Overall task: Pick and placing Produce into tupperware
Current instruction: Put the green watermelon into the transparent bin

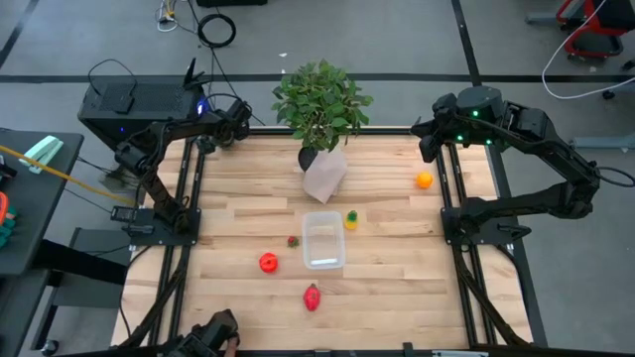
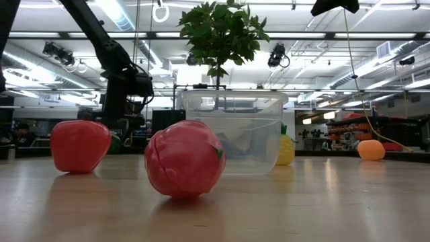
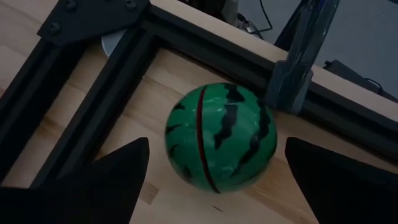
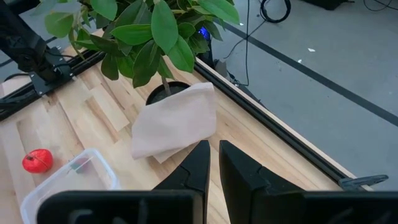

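A striped green toy watermelon (image 3: 219, 138) lies on the wood in the table's far left corner, beside the black frame rails. My left gripper (image 3: 216, 142) hangs over it, open, one finger on each side, with a gap to each. In the high view my left gripper (image 1: 236, 119) hides the watermelon. The clear tub (image 1: 322, 240) stands mid-table and looks empty. Around it lie a yellow piece (image 1: 350, 220), a small red piece (image 1: 293, 240), a red piece (image 1: 268, 262), a pinkish-red piece (image 1: 312, 297) and an orange piece (image 1: 424, 179). My right gripper (image 1: 429, 139) is shut and empty at the far right.
A leafy potted plant (image 1: 319, 99) in a pale wrapped pot (image 1: 324, 174) stands at the far middle, just behind the tub. Black frame rails (image 3: 112, 81) run close beside the watermelon, and a grey clamp (image 3: 292, 74) stands behind it. Bare wood lies between the near pieces.
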You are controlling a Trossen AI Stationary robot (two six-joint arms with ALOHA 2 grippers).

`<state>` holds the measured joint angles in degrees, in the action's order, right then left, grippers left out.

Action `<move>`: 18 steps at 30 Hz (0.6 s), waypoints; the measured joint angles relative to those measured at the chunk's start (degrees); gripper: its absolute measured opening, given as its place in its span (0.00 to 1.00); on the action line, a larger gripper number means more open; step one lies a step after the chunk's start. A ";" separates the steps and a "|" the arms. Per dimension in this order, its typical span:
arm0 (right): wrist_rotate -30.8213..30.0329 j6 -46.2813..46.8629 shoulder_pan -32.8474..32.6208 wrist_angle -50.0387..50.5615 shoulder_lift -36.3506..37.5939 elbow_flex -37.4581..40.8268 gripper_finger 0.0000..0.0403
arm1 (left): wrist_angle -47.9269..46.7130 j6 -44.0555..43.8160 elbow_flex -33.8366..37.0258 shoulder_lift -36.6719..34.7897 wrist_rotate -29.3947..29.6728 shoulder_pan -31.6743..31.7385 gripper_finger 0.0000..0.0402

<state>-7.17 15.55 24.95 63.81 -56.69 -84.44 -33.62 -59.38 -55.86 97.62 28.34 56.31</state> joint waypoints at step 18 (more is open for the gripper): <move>0.00 0.80 0.00 0.00 0.00 0.00 0.11 | 1.07 -1.25 -0.07 1.70 -0.49 -0.31 0.76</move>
<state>-7.17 16.35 24.95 63.81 -56.69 -84.44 -32.55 -60.63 -55.92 99.33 27.86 56.01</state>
